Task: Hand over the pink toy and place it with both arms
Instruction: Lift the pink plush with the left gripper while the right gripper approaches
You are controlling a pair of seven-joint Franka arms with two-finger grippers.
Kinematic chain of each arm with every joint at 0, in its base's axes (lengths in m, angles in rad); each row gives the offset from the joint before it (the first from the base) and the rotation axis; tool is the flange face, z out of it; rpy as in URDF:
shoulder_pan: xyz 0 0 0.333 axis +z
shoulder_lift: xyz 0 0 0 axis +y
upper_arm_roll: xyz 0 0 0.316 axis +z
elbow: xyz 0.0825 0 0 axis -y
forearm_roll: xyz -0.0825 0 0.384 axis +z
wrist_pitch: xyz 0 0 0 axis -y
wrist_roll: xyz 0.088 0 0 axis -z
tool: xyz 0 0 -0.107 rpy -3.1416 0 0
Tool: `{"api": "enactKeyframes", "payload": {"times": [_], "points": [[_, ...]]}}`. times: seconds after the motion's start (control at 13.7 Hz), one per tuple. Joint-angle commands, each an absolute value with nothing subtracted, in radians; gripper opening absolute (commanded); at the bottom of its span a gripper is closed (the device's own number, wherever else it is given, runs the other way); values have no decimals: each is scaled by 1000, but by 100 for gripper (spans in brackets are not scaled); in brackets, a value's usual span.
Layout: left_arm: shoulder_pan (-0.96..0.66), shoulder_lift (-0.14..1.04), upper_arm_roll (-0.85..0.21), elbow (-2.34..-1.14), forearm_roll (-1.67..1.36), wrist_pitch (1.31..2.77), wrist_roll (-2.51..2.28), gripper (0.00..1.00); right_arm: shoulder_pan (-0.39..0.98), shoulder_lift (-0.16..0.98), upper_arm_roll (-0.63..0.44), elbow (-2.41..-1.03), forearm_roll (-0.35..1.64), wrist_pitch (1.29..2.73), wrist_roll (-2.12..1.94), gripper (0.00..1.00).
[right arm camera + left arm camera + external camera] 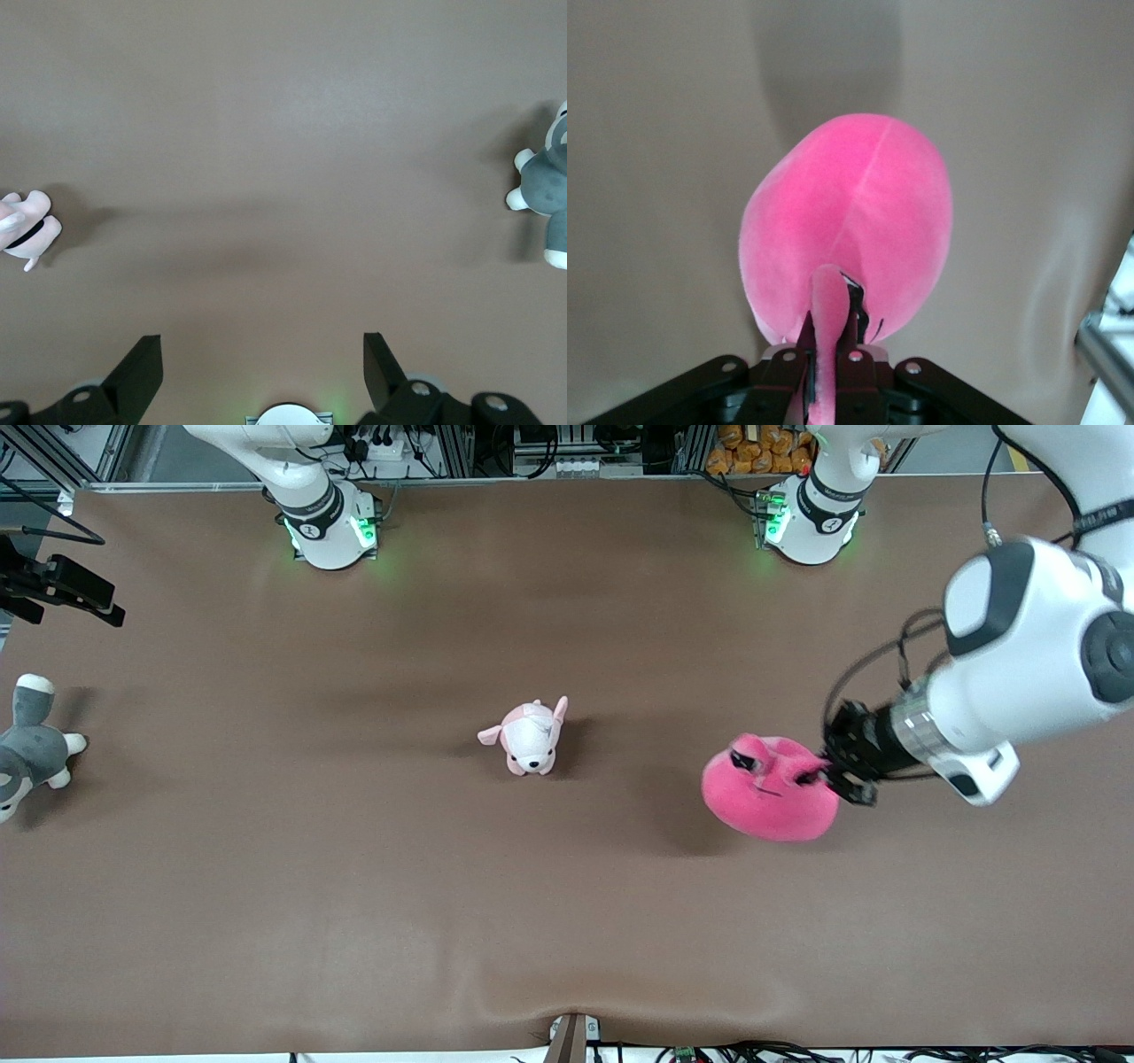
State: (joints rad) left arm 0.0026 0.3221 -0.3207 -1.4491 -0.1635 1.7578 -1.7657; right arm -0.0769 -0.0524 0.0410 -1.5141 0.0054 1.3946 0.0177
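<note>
The pink toy (769,793), a round hot-pink plush with black half-lidded eyes, hangs a little above the brown table toward the left arm's end, its shadow offset on the cloth. My left gripper (840,775) is shut on a fold of the toy at its edge. In the left wrist view the toy (850,221) fills the middle and the left gripper (830,319) pinches a pink flap. My right gripper (259,341) is open and empty, held high over bare table near the right arm's base (328,522). It shows in the front view.
A small pale pink-and-white puppy plush (530,737) stands mid-table and also shows in the right wrist view (22,226). A grey-and-white plush animal (31,748) lies at the right arm's end and shows in the right wrist view (545,199). My right gripper juts in above it.
</note>
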Motion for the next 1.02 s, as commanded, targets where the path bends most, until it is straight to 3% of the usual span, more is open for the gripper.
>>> {"api": "enactKeyframes", "payload": {"times": [0.0,0.15,0.44,0.95], "points": [[0,301,-435,-1396,-187,1707,-1906,0,-74,-28,54,-1471,26,1387,101,100],[-44,311,-485,-1338,-181,1709,-2050,0,-69,-28,57,-1468,142,1387,261,100],[-161,316,-483,-1275,-186,1736,-2308,0,-23,-29,66,-1460,372,1393,708,100],[-305,340,-486,-1270,-198,2017,-2703,0,300,60,67,-1463,462,1643,1467,100]]}}
